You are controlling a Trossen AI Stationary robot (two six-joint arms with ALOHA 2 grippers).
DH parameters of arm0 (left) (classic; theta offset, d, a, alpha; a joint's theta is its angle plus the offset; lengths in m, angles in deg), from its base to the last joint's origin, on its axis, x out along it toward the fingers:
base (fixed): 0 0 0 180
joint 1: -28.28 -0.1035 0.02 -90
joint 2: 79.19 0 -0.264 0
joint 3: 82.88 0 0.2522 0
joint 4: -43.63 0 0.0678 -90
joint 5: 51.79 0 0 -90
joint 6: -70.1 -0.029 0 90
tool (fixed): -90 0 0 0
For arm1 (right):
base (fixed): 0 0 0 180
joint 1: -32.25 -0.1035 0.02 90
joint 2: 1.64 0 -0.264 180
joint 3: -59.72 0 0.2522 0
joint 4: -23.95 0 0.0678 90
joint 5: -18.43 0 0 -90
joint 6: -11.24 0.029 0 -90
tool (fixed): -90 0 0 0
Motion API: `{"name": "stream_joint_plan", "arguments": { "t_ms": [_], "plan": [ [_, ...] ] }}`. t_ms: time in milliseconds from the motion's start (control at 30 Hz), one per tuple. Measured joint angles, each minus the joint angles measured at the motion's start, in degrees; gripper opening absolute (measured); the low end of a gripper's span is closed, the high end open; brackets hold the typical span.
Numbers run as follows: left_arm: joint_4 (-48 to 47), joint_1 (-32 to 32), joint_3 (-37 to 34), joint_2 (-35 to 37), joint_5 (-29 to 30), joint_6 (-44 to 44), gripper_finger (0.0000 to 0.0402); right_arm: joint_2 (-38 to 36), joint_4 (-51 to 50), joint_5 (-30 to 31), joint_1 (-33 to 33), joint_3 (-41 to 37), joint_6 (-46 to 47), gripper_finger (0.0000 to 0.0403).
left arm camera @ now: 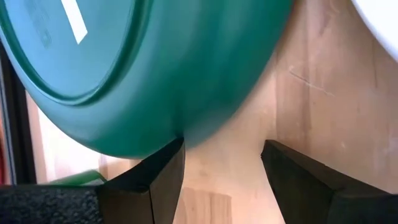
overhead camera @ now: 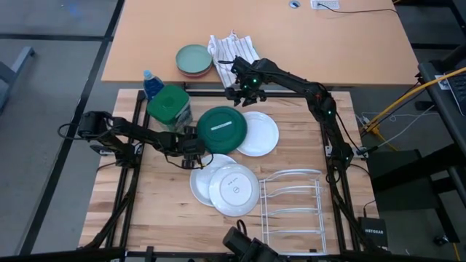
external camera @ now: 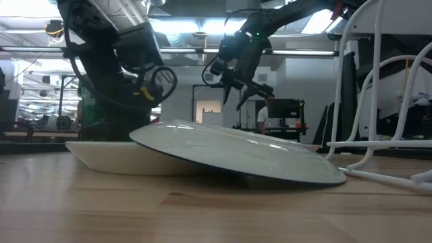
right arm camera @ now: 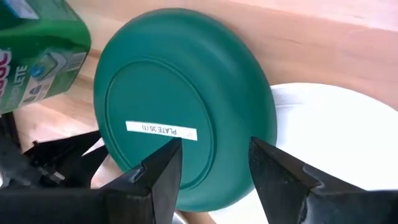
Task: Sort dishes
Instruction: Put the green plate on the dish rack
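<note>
A dark green plate (overhead camera: 222, 129) lies upside down at mid-table, a white label on its base. Its right rim lies over the edge of a white plate (overhead camera: 258, 135). Nearer the front, a white plate with a centre stamp (overhead camera: 234, 191) lies tilted on another white plate (overhead camera: 202, 178). My left gripper (overhead camera: 195, 151) is open and low at the green plate's near-left rim (left arm camera: 186, 118). My right gripper (overhead camera: 242, 93) hangs open in the air over the green plate's far side (right arm camera: 186, 93) and holds nothing. My left gripper comes slanting down from the table's left. One finger (left arm camera: 165, 168) stands right against the green plate's near-left rim (left arm camera: 180, 130), and the other finger is off the plate over bare wood. Whether that finger touches the rim, I cannot tell.
A green-lidded jar (overhead camera: 169, 105) and a blue-capped bottle (overhead camera: 151, 81) stand left of the green plate. A white wire rack (overhead camera: 291, 207) stands at the near right. On the far table are a pale green dish (overhead camera: 194, 60) and a striped cloth (overhead camera: 233, 49).
</note>
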Motion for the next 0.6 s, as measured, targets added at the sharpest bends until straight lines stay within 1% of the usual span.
{"name": "stream_joint_plan", "arguments": {
  "t_ms": [233,433,600],
  "plan": [
    [0.8,-0.1,0.0,0.0,0.3,-1.2,0.021,0.0,0.0,3.8,-1.3,0.0,1.1,0.0186],
    [0.8,-0.1,0.0,0.0,0.3,-1.3,0.021,0.0,0.6,2.9,-3.5,0.0,1.0,0.0186],
    [0.7,-0.1,0.1,0.0,0.3,-1.3,0.021,0.0,4.1,2.9,-6.0,0.0,0.2,0.0186]
  ]
}}
